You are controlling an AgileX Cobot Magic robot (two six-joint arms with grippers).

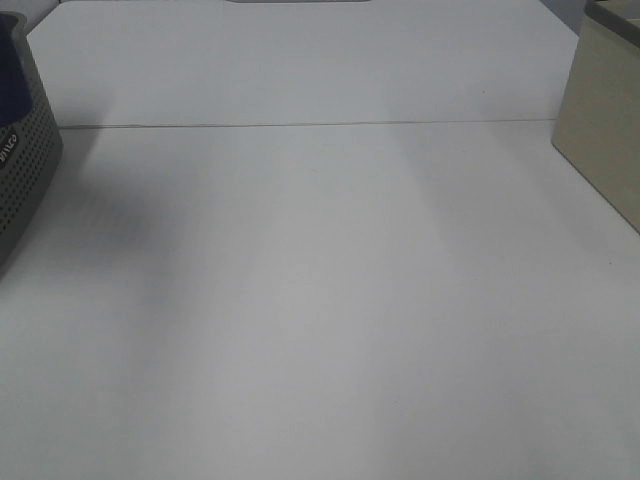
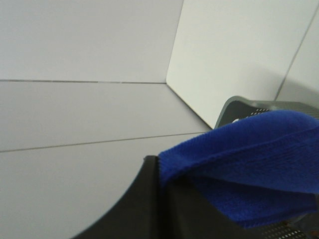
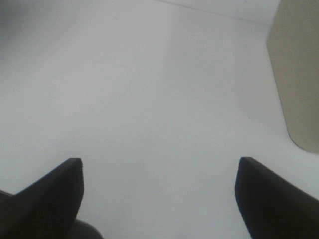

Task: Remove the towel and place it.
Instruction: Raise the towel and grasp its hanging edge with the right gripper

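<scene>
The royal-blue plush towel (image 2: 249, 164) covers the lower right of the left wrist view. It hangs from my left gripper (image 2: 164, 172), which is shut on its edge, just above a grey perforated basket (image 2: 249, 105). Both black fingers show. In the exterior high view the basket (image 1: 25, 170) sits at the far left edge with a dark blue patch (image 1: 8, 90) in it. Neither gripper shows in that view. My right gripper (image 3: 159, 169) is open and empty, low over the bare white table (image 3: 149, 89). The towel's white tag is out of view.
A beige box (image 1: 605, 130) stands at the right edge of the table and also shows in the right wrist view (image 3: 296, 74). A thin seam (image 1: 300, 125) runs across the white tabletop. A white panel (image 2: 229, 55) stands behind the basket.
</scene>
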